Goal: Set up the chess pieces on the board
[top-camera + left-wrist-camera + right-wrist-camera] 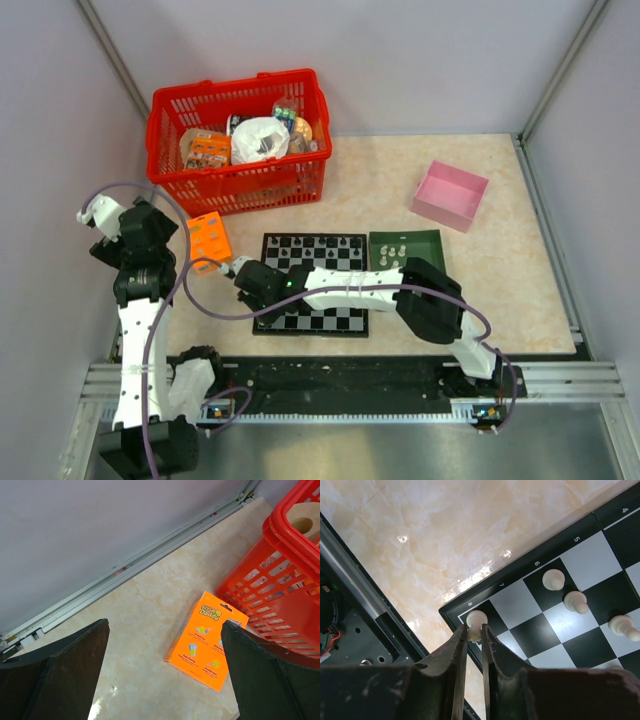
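One board (320, 250) mid-table, checkered, with the right arm stretched across it to its near left corner. Well off to the left, the left gripper (165, 624), jaws wide apart and holding nothing, near an orange box (207, 640). At the corner, the right gripper (475, 630), nearly closed, pinching a white piece (476, 619) upright between its tips, on or just above the corner square by the 8 mark. Probably only a release and a straight lift needed. Three more white pieces (576, 601) on squares further off, apart from the fingers.
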`<action>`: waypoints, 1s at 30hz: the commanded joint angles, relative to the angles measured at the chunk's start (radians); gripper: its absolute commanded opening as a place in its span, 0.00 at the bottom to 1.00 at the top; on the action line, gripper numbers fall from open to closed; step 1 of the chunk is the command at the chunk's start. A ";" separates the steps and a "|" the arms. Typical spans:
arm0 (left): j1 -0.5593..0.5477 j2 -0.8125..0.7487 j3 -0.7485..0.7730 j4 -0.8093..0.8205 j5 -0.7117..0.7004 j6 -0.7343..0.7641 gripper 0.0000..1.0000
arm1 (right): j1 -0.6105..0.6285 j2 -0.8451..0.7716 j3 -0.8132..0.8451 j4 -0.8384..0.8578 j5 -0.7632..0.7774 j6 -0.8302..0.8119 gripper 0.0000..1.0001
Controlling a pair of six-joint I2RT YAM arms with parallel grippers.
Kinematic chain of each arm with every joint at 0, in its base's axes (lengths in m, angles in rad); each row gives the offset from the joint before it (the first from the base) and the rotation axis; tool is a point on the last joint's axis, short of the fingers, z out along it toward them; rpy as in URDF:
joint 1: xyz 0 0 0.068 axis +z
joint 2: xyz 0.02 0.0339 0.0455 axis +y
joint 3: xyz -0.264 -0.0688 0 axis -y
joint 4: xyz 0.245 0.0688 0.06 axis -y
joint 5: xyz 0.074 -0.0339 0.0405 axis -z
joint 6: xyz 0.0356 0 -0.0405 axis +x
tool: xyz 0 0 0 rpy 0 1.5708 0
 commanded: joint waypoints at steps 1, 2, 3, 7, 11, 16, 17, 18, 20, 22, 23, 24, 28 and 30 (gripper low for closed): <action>0.007 -0.024 0.010 0.017 -0.001 0.014 0.99 | 0.014 0.012 0.051 0.010 -0.009 -0.015 0.17; 0.007 -0.023 0.010 0.017 -0.001 0.015 0.99 | 0.012 0.011 0.050 0.011 -0.012 -0.015 0.19; 0.007 -0.023 0.008 0.017 -0.001 0.015 0.99 | 0.012 0.008 0.052 0.010 -0.015 -0.017 0.22; 0.007 -0.026 0.007 0.017 0.005 0.017 0.99 | 0.014 -0.009 0.054 0.010 -0.006 -0.023 0.26; 0.007 -0.029 0.005 0.016 0.007 0.017 0.99 | 0.012 -0.041 0.054 0.006 0.002 -0.024 0.30; 0.007 -0.029 0.010 0.009 0.002 0.017 0.99 | -0.029 -0.176 -0.008 0.013 0.040 -0.011 0.32; 0.007 -0.029 0.010 0.011 0.002 0.017 0.99 | -0.043 -0.210 -0.032 0.019 0.041 -0.014 0.33; 0.007 -0.030 0.010 0.013 0.002 0.015 0.99 | -0.061 -0.253 -0.066 0.028 0.049 -0.014 0.33; 0.005 -0.032 0.008 0.014 0.007 0.012 0.99 | -0.100 -0.342 -0.156 0.058 0.051 -0.018 0.39; 0.007 -0.033 0.007 0.022 0.021 0.011 0.99 | -0.140 -0.443 -0.236 0.085 0.066 -0.026 0.47; 0.007 -0.033 0.005 0.026 0.028 0.011 0.99 | -0.160 -0.489 -0.277 0.080 0.093 -0.023 0.49; 0.007 -0.033 0.005 0.028 0.036 0.009 0.99 | -0.193 -0.535 -0.317 0.080 0.104 -0.014 0.52; 0.007 -0.033 -0.002 0.048 0.060 0.003 0.99 | -0.348 -0.676 -0.486 0.065 0.139 0.022 0.53; 0.007 -0.032 -0.002 0.057 0.083 0.000 0.99 | -0.449 -0.730 -0.555 0.049 0.155 0.040 0.53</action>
